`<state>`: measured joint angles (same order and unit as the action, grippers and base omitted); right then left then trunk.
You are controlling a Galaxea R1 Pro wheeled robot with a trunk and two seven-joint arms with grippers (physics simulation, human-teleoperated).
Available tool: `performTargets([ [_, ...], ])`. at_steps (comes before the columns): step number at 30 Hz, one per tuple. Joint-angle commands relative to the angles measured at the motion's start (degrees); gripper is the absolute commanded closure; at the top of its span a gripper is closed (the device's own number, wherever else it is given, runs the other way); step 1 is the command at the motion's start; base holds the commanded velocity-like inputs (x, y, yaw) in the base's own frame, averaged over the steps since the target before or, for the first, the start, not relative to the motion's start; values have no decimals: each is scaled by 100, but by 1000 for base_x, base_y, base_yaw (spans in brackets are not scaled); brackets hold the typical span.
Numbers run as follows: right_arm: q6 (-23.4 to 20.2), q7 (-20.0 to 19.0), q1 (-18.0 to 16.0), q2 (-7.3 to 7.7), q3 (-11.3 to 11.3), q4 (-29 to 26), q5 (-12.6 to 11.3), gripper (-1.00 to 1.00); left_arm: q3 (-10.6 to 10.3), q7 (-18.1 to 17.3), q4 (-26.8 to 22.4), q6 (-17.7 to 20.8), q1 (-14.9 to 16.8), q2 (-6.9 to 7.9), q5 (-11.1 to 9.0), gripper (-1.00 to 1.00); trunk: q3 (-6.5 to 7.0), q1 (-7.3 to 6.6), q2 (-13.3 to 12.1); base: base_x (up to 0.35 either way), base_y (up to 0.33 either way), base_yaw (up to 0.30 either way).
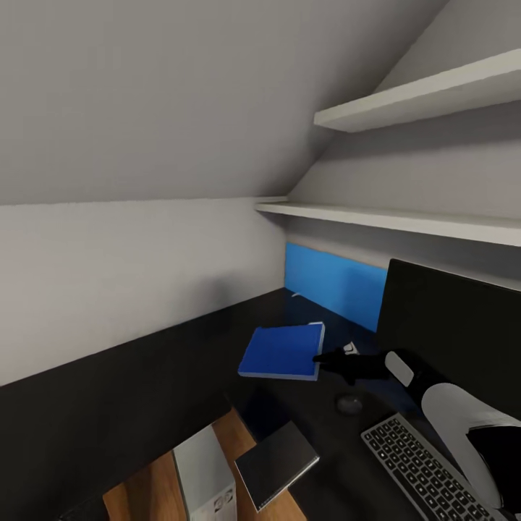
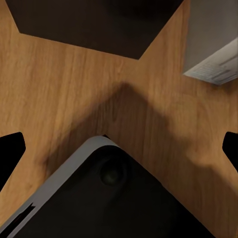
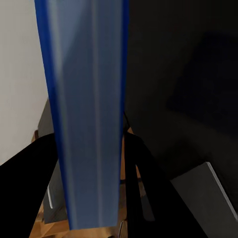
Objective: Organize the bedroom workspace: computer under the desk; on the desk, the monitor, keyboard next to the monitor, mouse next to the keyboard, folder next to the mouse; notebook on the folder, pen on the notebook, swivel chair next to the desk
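over the black desk (image 1: 152,391), the right gripper (image 1: 323,357) pinches the blue folder (image 1: 282,351) by its edge, left of the monitor (image 1: 452,333) and keyboard (image 1: 423,463). its wrist view shows fingers (image 3: 29,173) clamping the page edges. left gripper's fingers (image 2: 11,153) spread over wood floor (image 2: 74,89); computer (image 1: 206,474) below.

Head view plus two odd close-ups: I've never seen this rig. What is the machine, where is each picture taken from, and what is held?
It is a simulated two-armed wheeled robot. The wide picture comes from its head camera, looking down at a black desk. On it stand a monitor and a keyboard. The right gripper holds a blue folder at its edge; the right wrist camera looks along that gripper's fingers at the folder. The left wrist camera looks down at a wooden floor.
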<state>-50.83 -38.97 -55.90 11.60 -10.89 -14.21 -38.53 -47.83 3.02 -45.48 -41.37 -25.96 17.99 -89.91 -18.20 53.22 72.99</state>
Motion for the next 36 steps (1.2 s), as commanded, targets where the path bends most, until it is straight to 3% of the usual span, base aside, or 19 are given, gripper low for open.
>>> performTargets([
  [1, -9, -26, -2, 4, -27, 0, -12, 100, -24, 32, -13, -29, 4, 6, -9, -100, -24, 23, 46, 0, 0, 0],
  [32, 3, 90, 15, 8, -4, 9, -40, 100, -33, 32, -40, -29, 4, 5, 0, -100, -581, 704, 1289, 0, 0, 0],
  [36, 3, 91, 16, 9, -4, 6, -40, 100, -33, 32, -40, -29, 4, 3, 1, -100, -581, 704, 1289, 0, 0, -26],
])
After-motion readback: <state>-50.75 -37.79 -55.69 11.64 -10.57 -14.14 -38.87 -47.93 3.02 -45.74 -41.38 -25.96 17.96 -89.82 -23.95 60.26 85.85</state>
